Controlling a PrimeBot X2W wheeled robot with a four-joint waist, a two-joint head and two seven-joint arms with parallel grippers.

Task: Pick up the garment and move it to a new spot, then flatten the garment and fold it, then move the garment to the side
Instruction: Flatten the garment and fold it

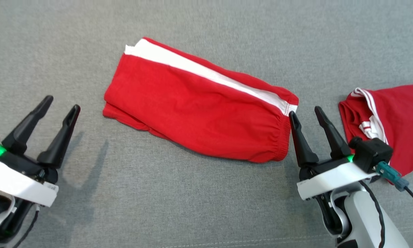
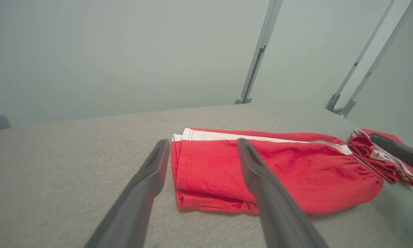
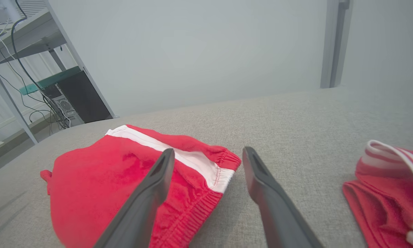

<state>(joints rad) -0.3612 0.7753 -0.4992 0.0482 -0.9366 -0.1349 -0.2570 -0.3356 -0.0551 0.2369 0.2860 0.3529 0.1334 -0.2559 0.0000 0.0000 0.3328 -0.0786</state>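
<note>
L gripper point(image 1: 62, 102), R gripper point(image 1: 305, 111) both splayed, empty, red shorts point(image 1: 199, 103) long axis far-L to near-R, waistband by R gripper

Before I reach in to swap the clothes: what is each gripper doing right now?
Left gripper: open, holding nothing.
Right gripper: open, holding nothing, tips next to the red shorts.

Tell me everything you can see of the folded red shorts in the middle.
The shorts are red, soft-looking cloth with a white side stripe and a gathered elastic waistband. They lie folded flat, slanted on the grey surface, waistband next to the open right gripper. Whether its fingers touch them I cannot tell.
</note>
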